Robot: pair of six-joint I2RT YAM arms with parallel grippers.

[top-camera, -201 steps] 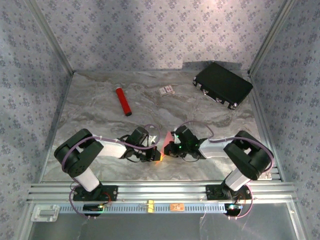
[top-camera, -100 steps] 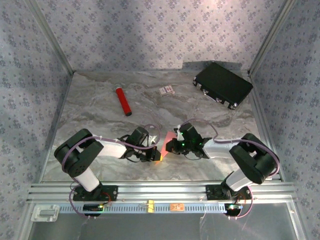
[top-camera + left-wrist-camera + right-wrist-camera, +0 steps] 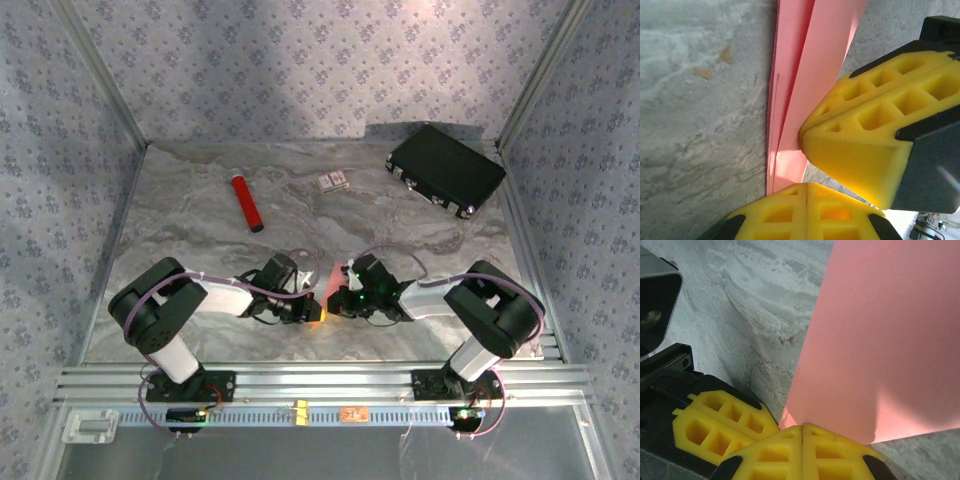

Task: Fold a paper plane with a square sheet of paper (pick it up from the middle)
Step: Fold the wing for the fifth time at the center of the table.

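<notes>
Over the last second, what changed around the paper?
Right arm swung: half a second ago its wrist sat farther back, baring more pink paper; now it is back in, right gripper shut, tips at the paper's edge. Nothing grabbed or released. Left gripper, red cylinder, card and black case stayed put.

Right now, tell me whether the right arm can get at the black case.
Probably yes. Bare table lies between the right claw and the case, with nothing in the way, though the claw is shut and down at the paper.
</notes>
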